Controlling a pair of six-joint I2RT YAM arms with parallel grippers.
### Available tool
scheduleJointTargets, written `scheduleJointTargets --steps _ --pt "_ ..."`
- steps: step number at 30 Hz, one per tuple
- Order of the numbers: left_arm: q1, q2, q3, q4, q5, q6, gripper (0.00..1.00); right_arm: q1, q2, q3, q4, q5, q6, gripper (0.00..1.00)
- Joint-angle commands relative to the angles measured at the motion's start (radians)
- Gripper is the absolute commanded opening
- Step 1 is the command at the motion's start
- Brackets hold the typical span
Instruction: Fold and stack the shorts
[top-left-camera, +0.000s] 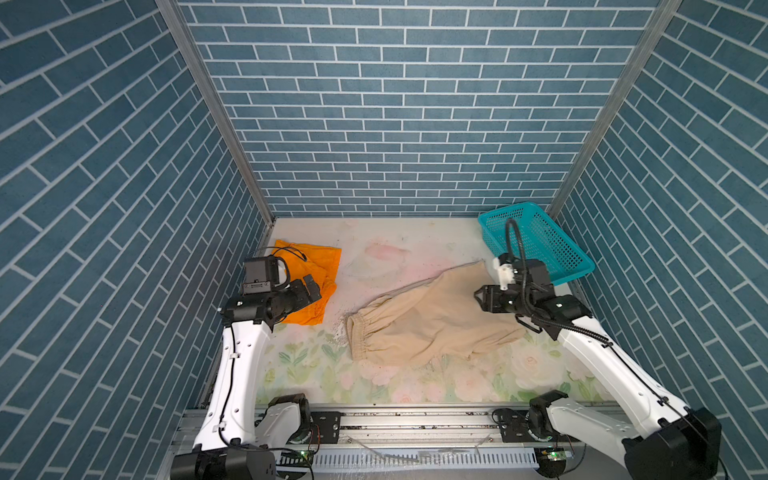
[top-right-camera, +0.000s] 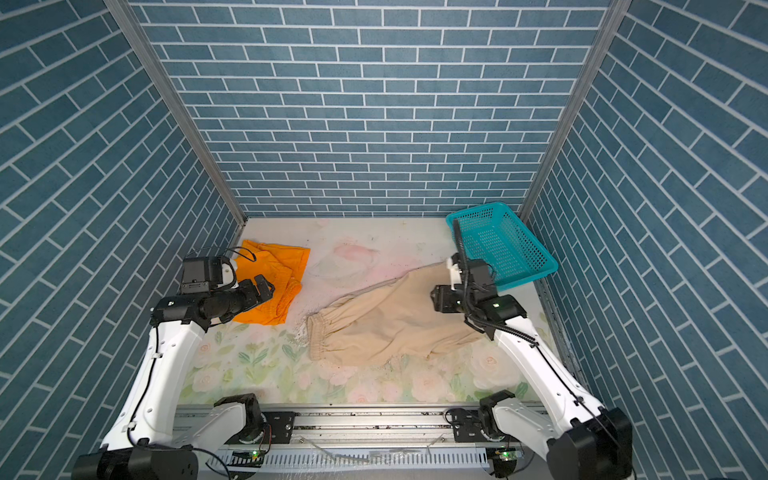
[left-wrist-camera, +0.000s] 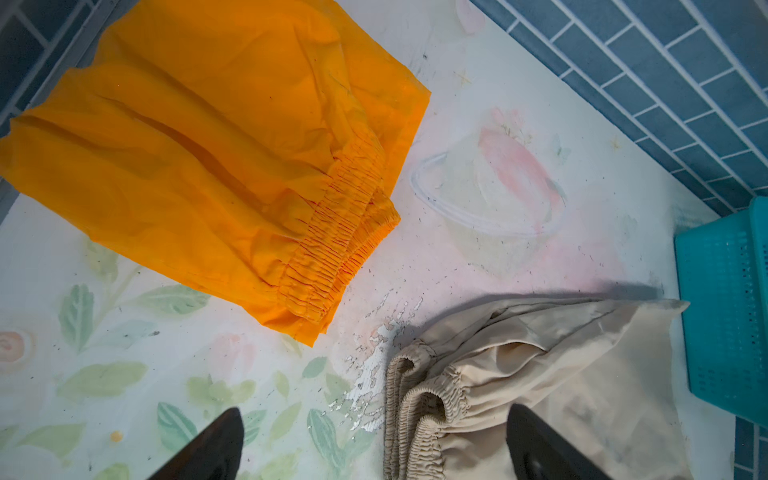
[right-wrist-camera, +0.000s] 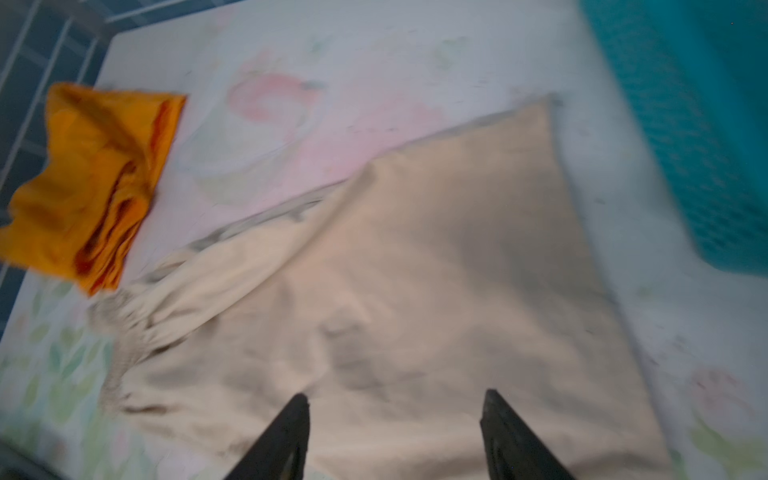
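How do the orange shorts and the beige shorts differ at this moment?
The orange shorts are bright orange; the beige shorts are pale tan. The orange shorts lie at the left edge of the table; the beige shorts lie centre-right, one corner near the teal basket. The orange shorts form a compact bundle; the beige shorts stretch out longer, diagonally. Both have gathered elastic waistbands and lie flat, apart.

A table (top-left-camera: 415, 245) printed with faded flowers is seen in both top views. Orange shorts (top-left-camera: 322, 259) are laid on its far left side. Beige shorts (top-left-camera: 424, 316) are spread near the middle. A teal basket (top-left-camera: 540, 241) is set in the far right corner.
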Motion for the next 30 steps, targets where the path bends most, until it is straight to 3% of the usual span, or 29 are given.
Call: scheduleJointTargets --steps 1,4,8,10,20,30 --pt "0.050 -0.024 0.022 -0.022 0.073 0.037 1.00 0.256 0.124 0.068 0.113 0.114 -0.138 0.69" --pt "0.074 -0.043 0.031 -0.039 0.108 0.066 1.00 0.457 0.287 0.162 0.156 0.180 -0.232 0.76" --pt "0.119 -0.039 0.065 -0.103 0.106 0.079 1.00 0.646 0.502 0.279 0.172 0.256 -0.364 0.80" --pt "0.156 -0.043 0.077 -0.119 0.162 0.086 1.00 0.711 0.595 0.310 0.205 0.270 -0.412 0.81" --pt "0.236 -0.025 0.092 -0.176 0.245 0.122 1.00 0.798 0.848 0.403 0.297 0.423 -0.553 0.84" --pt "0.238 0.002 0.081 -0.161 0.260 0.143 1.00 0.817 0.942 0.408 0.353 0.541 -0.667 0.83"
